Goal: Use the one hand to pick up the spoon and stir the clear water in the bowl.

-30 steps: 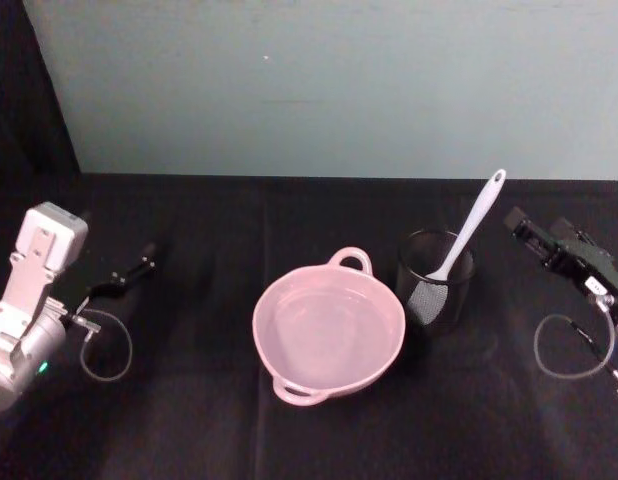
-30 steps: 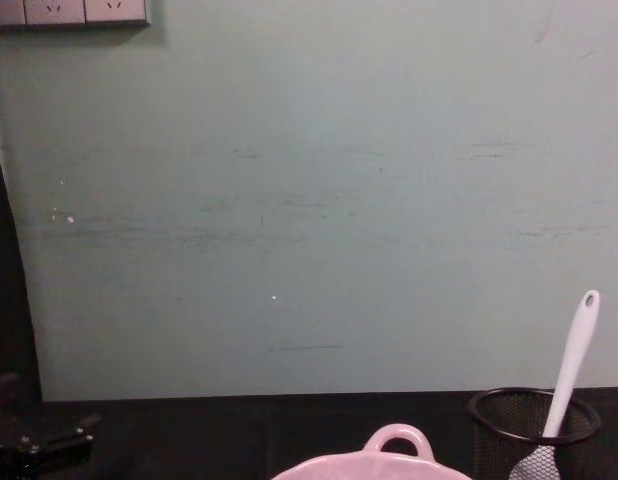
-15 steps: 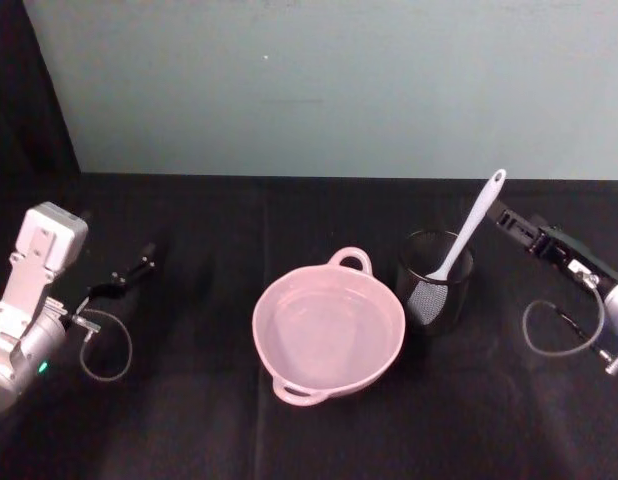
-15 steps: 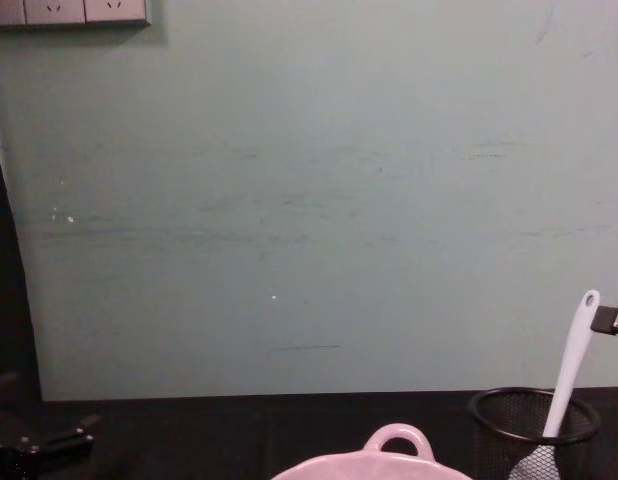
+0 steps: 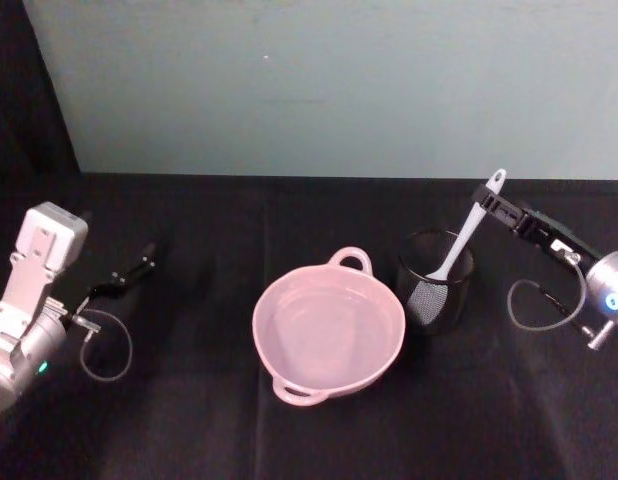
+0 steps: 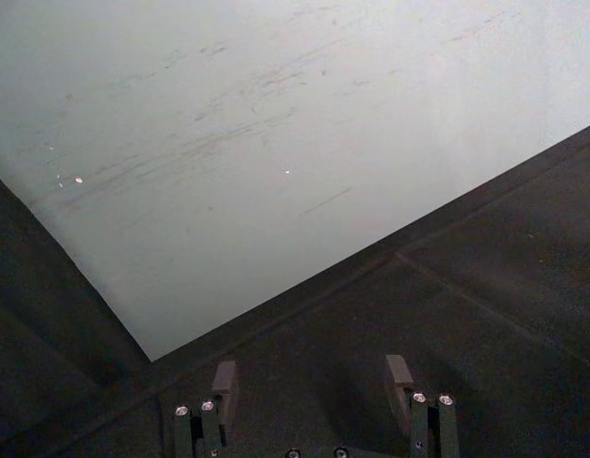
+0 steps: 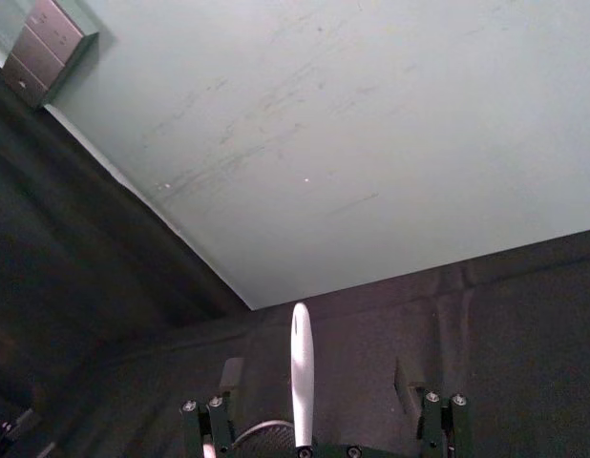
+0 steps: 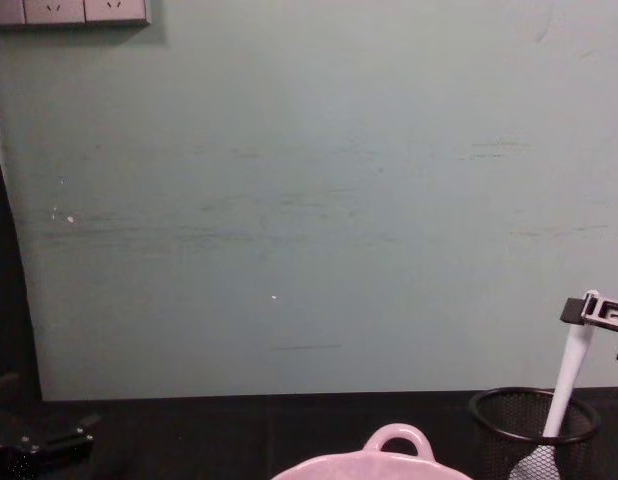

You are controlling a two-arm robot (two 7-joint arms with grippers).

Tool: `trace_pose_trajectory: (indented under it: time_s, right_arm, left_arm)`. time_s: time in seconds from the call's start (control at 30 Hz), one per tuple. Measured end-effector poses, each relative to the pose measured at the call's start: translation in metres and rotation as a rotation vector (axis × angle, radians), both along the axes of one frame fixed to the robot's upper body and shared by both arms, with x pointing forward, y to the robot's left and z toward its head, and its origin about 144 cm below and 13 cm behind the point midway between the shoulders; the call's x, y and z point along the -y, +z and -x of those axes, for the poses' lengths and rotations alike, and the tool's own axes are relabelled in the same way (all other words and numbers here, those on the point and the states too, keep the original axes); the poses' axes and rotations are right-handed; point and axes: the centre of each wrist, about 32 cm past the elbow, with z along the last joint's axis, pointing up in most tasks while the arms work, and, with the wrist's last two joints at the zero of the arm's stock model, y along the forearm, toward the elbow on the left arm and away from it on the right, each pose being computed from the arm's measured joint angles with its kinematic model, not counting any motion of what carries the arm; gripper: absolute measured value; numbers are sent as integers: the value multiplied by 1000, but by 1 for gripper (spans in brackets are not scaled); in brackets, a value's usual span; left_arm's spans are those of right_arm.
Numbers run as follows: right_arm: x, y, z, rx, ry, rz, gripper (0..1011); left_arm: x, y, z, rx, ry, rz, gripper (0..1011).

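Head view: the spoon (image 5: 467, 232) is being propped in the mesh cup (image 5: 435, 292), just right of the bowl (image 5: 261, 322), its handle slanting up toward the nearer right gripper (image 5: 492, 203). The left gripper (image 5: 129, 275) is being kept parked far left, spread. Right wrist view: the handle is being straddled, untouched, by wide fingers (image 7: 229, 374). Chest view: the handle tip is being flanked.

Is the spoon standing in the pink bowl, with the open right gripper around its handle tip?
No: the spoon stands in the black mesh cup beside the pink bowl, per the head view. The open right gripper is around its handle tip.
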Motion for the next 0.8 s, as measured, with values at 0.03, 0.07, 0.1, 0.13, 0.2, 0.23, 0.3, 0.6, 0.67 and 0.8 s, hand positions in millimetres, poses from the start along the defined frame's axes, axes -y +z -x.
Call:
trace_pose_trajectory:
  time_s: [0.03, 0.07, 0.1, 0.13, 0.2, 0.23, 0.3, 0.6, 0.67, 0.8]
  right_arm:
    - [0, 0, -1, -1, 1, 0, 1002]
    - [-1, -1, -2, -2, 2, -1, 1002]
    - [-2, -2, -5, -4, 4, -1, 1002]
    - [-2, -2, -6, -3, 6, -1, 1002]
    - [-4, -3, -10, -2, 14, -2, 1002]
    - [-5, -3, -11, -2, 16, -2, 1002]
    - [-6, -3, -13, -2, 20, -1, 1002]
    - [-11, -2, -18, 7, 28, 3, 1002]
    - [-11, -2, -18, 7, 27, 3, 1002]
    - [-11, -2, -18, 6, 27, 3, 1002]
  left_arm:
    - [0, 0, 0, 0, 0, 0, 1005]
    - [0, 0, 0, 0, 0, 0, 1005]
    - [0, 0, 0, 0, 0, 0, 1005]
    - [0, 0, 0, 0, 0, 0, 1005]
    - [0, 0, 0, 0, 0, 0, 1005]
    - [0, 0, 0, 0, 0, 0, 1005]
    - [0, 0, 0, 0, 0, 0, 1005]
    - [0, 0, 0, 0, 0, 0, 1005]
    - [0, 0, 0, 0, 0, 0, 1005]
    - [0, 0, 0, 0, 0, 0, 1005]
